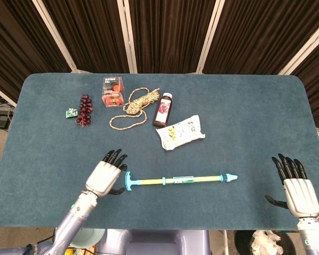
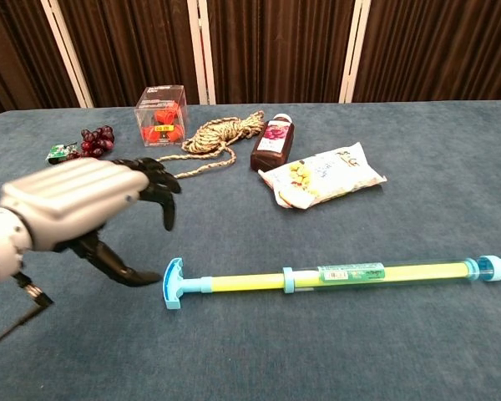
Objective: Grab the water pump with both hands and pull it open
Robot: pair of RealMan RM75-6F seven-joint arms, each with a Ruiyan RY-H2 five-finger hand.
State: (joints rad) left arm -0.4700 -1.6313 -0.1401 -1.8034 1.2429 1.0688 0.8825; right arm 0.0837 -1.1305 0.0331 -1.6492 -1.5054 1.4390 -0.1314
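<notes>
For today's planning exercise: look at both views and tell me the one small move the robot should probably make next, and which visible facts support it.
Probably ease the left hand a little further right and close its fingers around the T-handle end of the water pump. That hand hovers open just beside the handle, not yet touching it, while the right hand sits open, well clear of the nozzle end.
</notes>
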